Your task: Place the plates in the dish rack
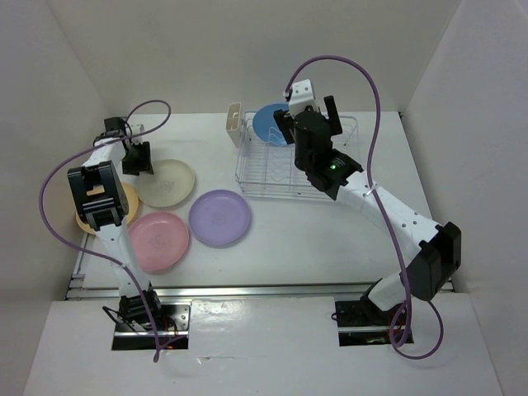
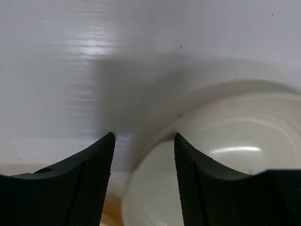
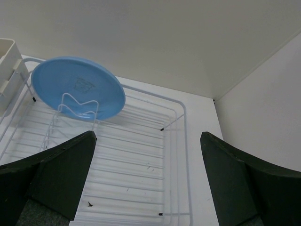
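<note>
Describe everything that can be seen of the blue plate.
The round, shallow blue plastic plate looks smooth and matte, with a faint moulded mark at its centre. It stands on edge, leaning slightly, in the silvery-white wire dish rack, at the end by the cream cutlery cup. A bent wire divider crosses in front of its lower part. The open fingers of the right gripper hang apart from it.

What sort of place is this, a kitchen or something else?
Likely a robot test cell, not a kitchen: plain white walls enclose the table, two robot arms are bolted at its edge, and a dish rack and plates are the props.
</note>
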{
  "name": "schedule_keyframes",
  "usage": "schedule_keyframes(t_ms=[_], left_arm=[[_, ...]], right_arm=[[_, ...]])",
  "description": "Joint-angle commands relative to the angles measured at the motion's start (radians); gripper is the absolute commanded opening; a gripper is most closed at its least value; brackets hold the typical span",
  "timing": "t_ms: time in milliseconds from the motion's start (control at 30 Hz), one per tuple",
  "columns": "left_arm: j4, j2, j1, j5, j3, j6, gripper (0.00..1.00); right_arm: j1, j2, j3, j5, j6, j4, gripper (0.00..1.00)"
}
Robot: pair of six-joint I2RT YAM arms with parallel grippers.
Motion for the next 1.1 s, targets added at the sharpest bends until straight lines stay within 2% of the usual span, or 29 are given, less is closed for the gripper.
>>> schedule_keyframes(t_ms=[0,200,233,333,367,467,667,800,967,1033,1067], left_arm=[[0.012,0.031,0.016,0.019,-0.006,0.016,0.6],[-0.008,0.059,0.016,0.052,0.028,0.016,0.59],[0.001,0.05,0.016,0.067,0.015,0.016,0.54],[0.002,0.052,0.016,0.094,0.018,0.016,0.33],[-0.018,0.084,0.016,0.105,0.035,0.016,0.0],[-0.057,0.114,0.016,0.139,0.098,-0.006,0.0],[-0.026,-0.004,-0.005,0.113,0.115,0.014,0.0],[0.145,-0.17,-0.042,0.104,0.06,0.063,0.0],[0.19,-0.265,-0.064,0.159,0.143,0.034,0.0],[0.367,-0.384,-0.091,0.159,0.073,0.08,0.0],[0.447,-0.429,-0.091,0.192,-0.024,0.103,0.0]], right_arm=[[0.001,-0.008,0.048,0.009,0.012,-0.004,1.0],[0.001,0.001,0.057,0.009,0.003,-0.004,1.0],[0.001,0.002,0.066,0.009,0.003,-0.004,1.0],[0.001,0.011,0.066,0.0,0.003,-0.004,1.0],[0.001,0.011,0.066,-0.012,0.003,-0.004,1.0],[0.001,0.011,0.066,-0.024,0.003,-0.004,1.0],[0.001,0.002,0.056,-0.024,0.012,-0.004,1.0],[0.001,0.002,0.046,-0.024,0.012,0.006,1.0],[0.001,0.002,0.046,-0.024,0.021,0.006,1.0],[0.001,-0.008,0.037,-0.024,0.021,0.006,1.0],[0.001,-0.018,0.025,-0.024,0.021,0.006,1.0]])
